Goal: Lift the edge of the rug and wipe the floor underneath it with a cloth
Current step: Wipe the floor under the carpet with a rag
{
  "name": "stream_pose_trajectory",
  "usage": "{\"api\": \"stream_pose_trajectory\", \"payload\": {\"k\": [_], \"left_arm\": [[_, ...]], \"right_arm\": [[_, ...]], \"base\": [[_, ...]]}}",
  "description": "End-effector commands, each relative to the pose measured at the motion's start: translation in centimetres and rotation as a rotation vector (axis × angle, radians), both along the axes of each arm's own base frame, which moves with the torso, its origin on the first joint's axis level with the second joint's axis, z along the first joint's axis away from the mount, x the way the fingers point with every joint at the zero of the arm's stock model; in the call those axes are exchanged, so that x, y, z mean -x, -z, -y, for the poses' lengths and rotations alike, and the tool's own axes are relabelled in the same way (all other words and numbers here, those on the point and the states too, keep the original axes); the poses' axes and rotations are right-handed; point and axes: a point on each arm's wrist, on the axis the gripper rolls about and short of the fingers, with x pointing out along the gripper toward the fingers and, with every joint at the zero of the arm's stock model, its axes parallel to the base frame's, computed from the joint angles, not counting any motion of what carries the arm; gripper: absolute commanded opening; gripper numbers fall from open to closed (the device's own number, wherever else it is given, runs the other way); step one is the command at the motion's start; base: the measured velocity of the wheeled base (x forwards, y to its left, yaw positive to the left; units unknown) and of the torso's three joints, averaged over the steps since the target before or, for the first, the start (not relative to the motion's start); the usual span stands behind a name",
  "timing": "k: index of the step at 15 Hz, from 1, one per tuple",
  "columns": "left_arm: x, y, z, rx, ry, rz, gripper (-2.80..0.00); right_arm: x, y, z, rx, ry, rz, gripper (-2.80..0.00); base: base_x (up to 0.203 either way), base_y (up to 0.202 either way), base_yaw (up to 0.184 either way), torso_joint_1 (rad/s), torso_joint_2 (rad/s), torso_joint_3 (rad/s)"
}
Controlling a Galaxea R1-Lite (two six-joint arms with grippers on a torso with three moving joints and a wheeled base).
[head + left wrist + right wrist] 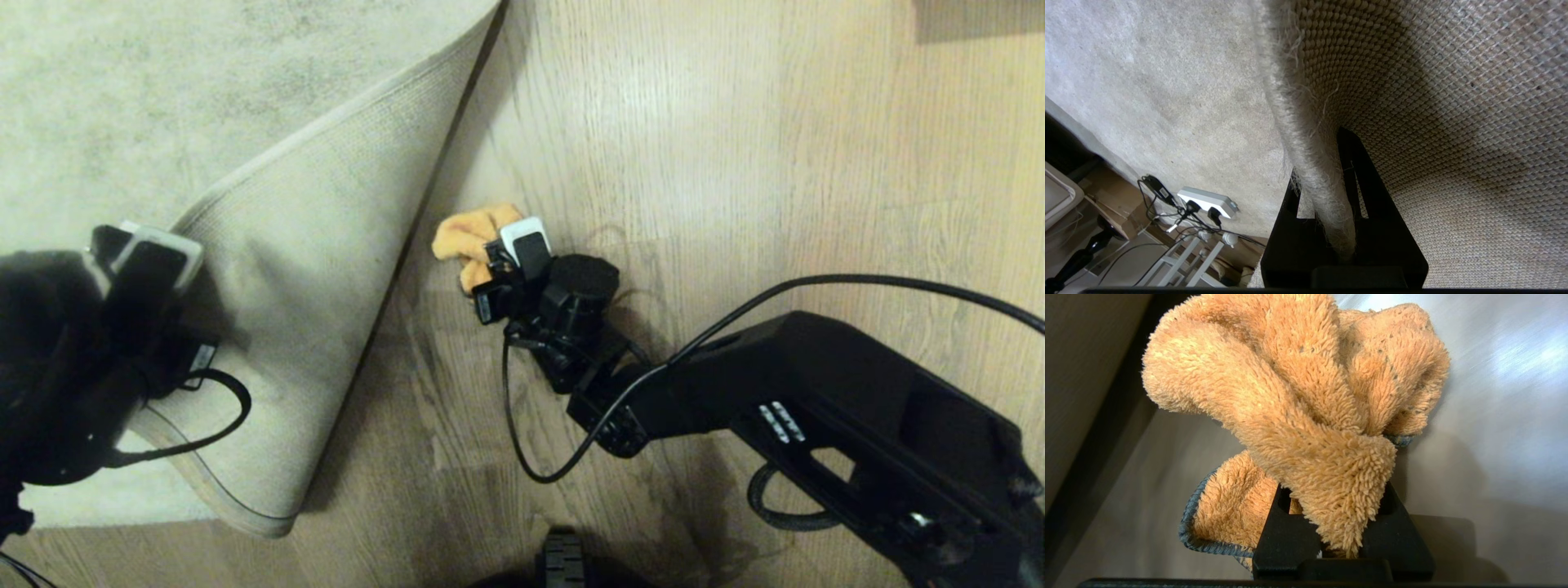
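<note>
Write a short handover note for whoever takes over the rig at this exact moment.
Left gripper: shut on the rug edge, holding the corner folded back, backing up.
Right gripper: shut on the cloth, down at the floor beside the raised rug.
Done: edge lifted, cloth in hand at the exposed boards.
Left: wipe the uncovered floor, then lower the rug.

From the head view I can't see my left tool point(147, 261)'s tips; its own housing covers them. The cloth point(472, 237) is half hidden behind my right tool point(500, 273). In the right wrist view, the floor point(1494, 416) is blurred, and the rug edge point(326, 269) hides the boards beneath.
</note>
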Motion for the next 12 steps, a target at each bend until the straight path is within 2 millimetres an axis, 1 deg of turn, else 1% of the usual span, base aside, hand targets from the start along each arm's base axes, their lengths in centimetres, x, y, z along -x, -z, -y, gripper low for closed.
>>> {"api": "stream_pose_trajectory", "payload": {"k": [1,6,8,9,10,12], "left_arm": [[0.1,0.1,0.0,-0.003,-0.003,-0.002,-2.80],[0.1,0.3,0.0,-0.004,-0.003,-0.010,-2.80],[0.1,0.3,0.0,-0.004,-0.003,-0.010,-2.80],[0.1,0.3,0.0,-0.004,-0.003,-0.010,-2.80],[0.1,0.2,0.0,-0.004,-0.003,-0.008,-2.80],[0.1,0.3,0.0,-0.004,-0.003,-0.010,-2.80]], "right_arm": [[0.6,-4.2,1.4,-0.048,0.016,0.049,-2.80],[2.4,-9.8,3.5,-0.044,0.032,0.081,-2.80],[3.2,-11.4,4.0,-0.040,0.029,0.080,-2.80],[3.7,-12.0,4.2,-0.037,0.023,0.077,-2.80],[4.7,-12.1,3.7,-0.032,0.000,0.072,-2.80],[6.5,-11.0,2.5,0.001,-0.050,0.038,-2.80]], "base": [[0.000,0.000,0.000,0.000,0.00,0.000],[0.000,0.000,0.000,0.000,0.00,0.000],[0.000,0.000,0.000,0.000,0.00,0.000],[0.000,0.000,0.000,0.000,0.00,0.000],[0.000,0.000,0.000,0.000,0.00,0.000],[0.000,0.000,0.000,0.000,0.00,0.000]]}}
